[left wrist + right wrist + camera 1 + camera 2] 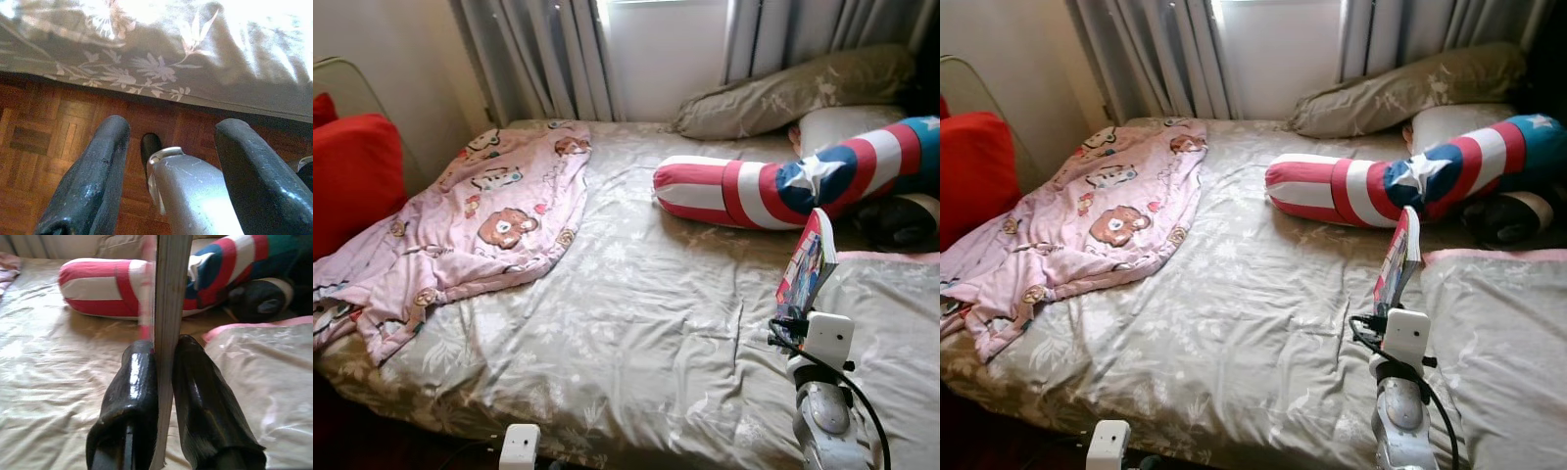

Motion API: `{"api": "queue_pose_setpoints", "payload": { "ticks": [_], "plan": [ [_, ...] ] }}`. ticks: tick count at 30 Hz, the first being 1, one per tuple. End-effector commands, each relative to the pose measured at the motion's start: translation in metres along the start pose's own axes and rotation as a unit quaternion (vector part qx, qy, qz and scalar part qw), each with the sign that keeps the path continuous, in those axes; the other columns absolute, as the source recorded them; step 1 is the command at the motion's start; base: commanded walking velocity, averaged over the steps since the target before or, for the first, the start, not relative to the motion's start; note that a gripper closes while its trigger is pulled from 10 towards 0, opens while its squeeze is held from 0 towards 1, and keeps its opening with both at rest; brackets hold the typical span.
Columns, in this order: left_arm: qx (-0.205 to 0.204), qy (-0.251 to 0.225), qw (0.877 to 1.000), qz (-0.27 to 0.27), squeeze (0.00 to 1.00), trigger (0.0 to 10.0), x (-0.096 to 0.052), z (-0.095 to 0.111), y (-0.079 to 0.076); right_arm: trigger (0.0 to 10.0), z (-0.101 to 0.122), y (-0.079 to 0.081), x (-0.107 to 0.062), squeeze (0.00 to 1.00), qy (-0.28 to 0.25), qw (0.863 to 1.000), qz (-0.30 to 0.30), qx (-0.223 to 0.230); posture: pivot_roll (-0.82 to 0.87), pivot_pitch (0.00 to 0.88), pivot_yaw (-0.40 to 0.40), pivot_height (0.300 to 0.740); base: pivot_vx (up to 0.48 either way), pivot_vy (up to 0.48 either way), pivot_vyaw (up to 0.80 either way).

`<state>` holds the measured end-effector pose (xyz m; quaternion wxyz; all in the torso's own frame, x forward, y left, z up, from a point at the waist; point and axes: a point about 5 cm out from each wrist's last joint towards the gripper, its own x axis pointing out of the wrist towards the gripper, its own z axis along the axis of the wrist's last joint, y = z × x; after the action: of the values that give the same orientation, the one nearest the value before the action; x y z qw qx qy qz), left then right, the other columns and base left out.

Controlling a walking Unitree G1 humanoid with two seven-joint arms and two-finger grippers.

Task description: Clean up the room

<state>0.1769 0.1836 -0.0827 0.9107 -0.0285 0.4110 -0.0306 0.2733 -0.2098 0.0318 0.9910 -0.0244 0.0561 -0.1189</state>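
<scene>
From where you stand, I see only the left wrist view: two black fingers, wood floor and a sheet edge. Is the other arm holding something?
Observer: Yes. The right gripper is shut on a thin book, held upright above the bed.
Operator: What lies beyond the book?
Observer: A red, white and blue striped bolster with a star, across the bed toward the pillows.
Operator: And on my left side of the bed?
Observer: A crumpled pink blanket with bear prints, hanging partly over the left edge, beside a red cushion.
Operator: Is my left gripper free?
Observer: The left gripper is open, low before the bed.
</scene>
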Motion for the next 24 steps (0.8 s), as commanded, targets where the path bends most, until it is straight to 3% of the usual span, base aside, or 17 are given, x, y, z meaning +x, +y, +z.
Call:
{"api": "queue_pose_setpoints", "payload": {
  "ticks": [1, 10, 19, 24],
  "plan": [
    [-0.002, 0.006, 1.0, 0.009, 0.0, 10.0, -0.001, -0.001, 0.006, 10.0, 0.015, 0.011, 0.006, 0.0, -0.033, 0.999, 0.017, 0.007, 0.01, 0.0, 0.057, 0.74, 0.0, 0.0, 0.0],
    [-0.008, 0.007, 1.0, 0.012, 0.0, 10.0, -0.002, -0.003, 0.009, 10.0, 0.013, 0.011, 0.006, 0.0, -0.025, 1.0, 0.014, 0.011, 0.01, 0.0, 0.056, 0.74, 0.0, 0.0, 0.0],
    [-0.015, 0.004, 0.999, 0.03, 0.0, 10.0, -0.006, -0.007, 0.016, 10.0, 0.011, 0.015, 0.006, 0.0, -0.014, 0.999, 0.023, 0.027, 0.02, 0.0, 0.049, 0.74, 0.0, 0.0, -0.67],
    [-0.014, 0.008, 0.999, 0.029, 0.0, 10.0, -0.006, -0.008, 0.016, 10.0, 0.011, 0.019, 0.006, 0.0, -0.017, 0.999, 0.025, 0.025, 0.02, 0.0, 0.05, 0.74, 0.276, 0.0, -0.51]
  ]
}}
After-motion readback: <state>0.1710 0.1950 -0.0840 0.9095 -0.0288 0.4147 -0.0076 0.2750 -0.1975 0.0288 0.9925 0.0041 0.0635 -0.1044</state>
